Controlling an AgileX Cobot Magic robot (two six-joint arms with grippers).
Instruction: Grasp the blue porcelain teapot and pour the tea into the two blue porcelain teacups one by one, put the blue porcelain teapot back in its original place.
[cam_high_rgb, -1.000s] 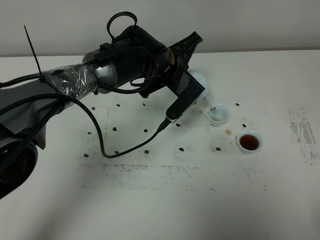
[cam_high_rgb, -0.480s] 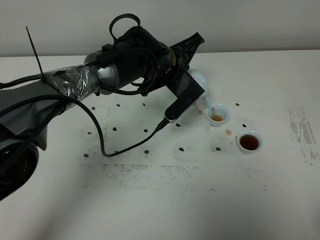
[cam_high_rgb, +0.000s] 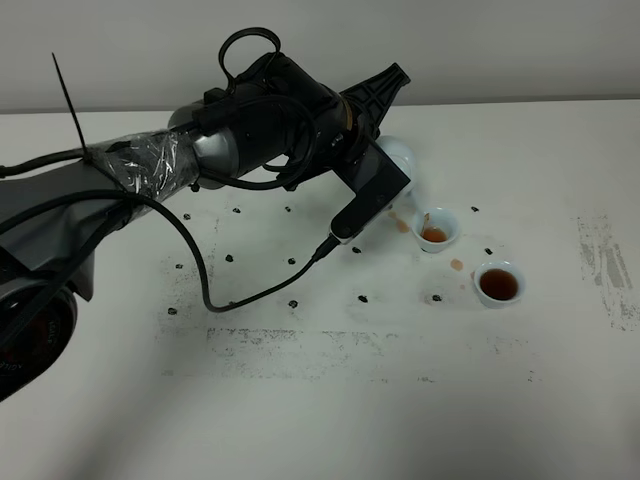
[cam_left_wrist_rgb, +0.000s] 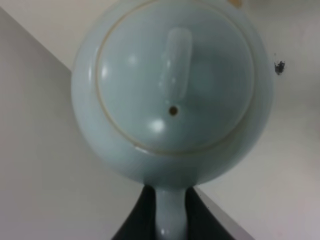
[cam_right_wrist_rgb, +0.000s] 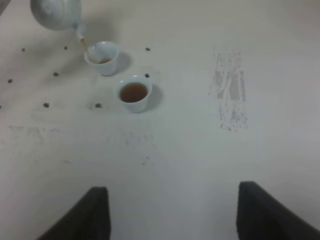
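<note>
The blue porcelain teapot (cam_high_rgb: 402, 158) hangs tilted above the table, its spout down over one of the two teacups (cam_high_rgb: 436, 229). A thin brown stream (cam_right_wrist_rgb: 84, 44) runs from the spout into that cup (cam_right_wrist_rgb: 103, 57), which holds a little tea. The other teacup (cam_high_rgb: 498, 284) stands to the front right of it and is filled with dark tea (cam_right_wrist_rgb: 133, 93). My left gripper (cam_left_wrist_rgb: 170, 222) is shut on the teapot's handle, and the pot's lid (cam_left_wrist_rgb: 175, 80) fills the left wrist view. Well back from the cups, my right gripper (cam_right_wrist_rgb: 172, 195) stands open and empty.
Small brown drops (cam_high_rgb: 456, 264) lie on the white table between the cups. Black specks dot the table, and a grey scuffed patch (cam_high_rgb: 605, 262) marks its right side. The left arm's cable (cam_high_rgb: 200, 275) loops down over the table's left half.
The teapot stays tilted over the nearer-to-spout cup, and the brown tea in that cup has risen. The filled cup and my right gripper have not moved.
</note>
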